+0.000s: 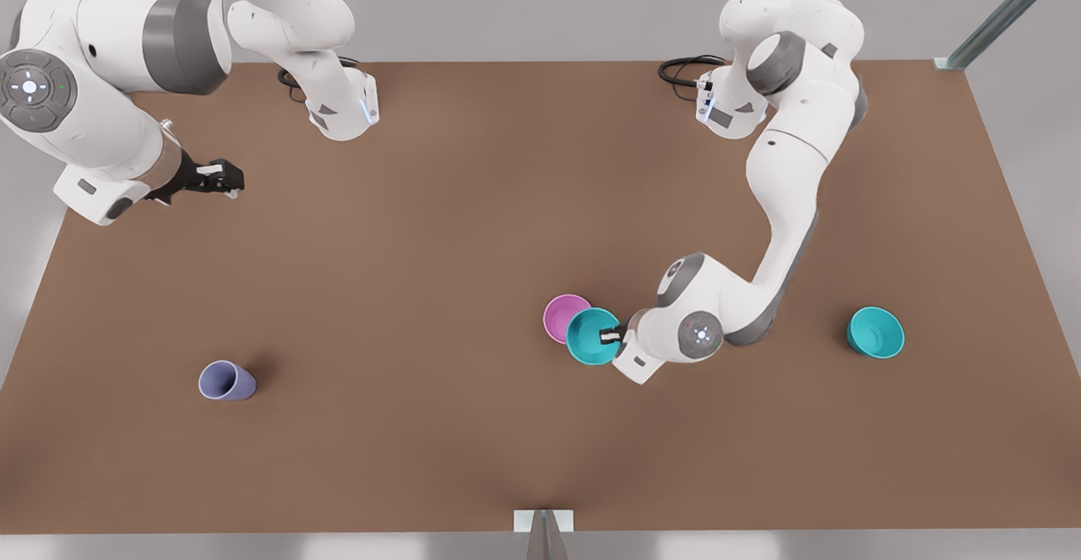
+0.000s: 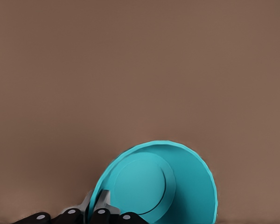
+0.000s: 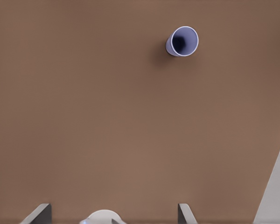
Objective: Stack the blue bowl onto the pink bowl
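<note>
The blue bowl [image 1: 591, 336] is held upright, its rim pinched by my left gripper [image 1: 610, 336], which is shut on it right of centre in the front view. In the left wrist view the blue bowl [image 2: 163, 184] shows its inside, with the left gripper [image 2: 95, 201] clamped on the rim. The pink bowl [image 1: 562, 315] stands just beyond, its near side covered by the blue bowl. My right gripper [image 1: 215, 178] waits open, high at the front view's left.
A darker teal bowl [image 1: 876, 332] sits on the brown table [image 1: 422, 247] at the front view's right. A lavender cup [image 1: 226, 381] stands at the front left, and the cup [image 3: 182, 41] also shows in the right wrist view. Black cables lie by both arm bases.
</note>
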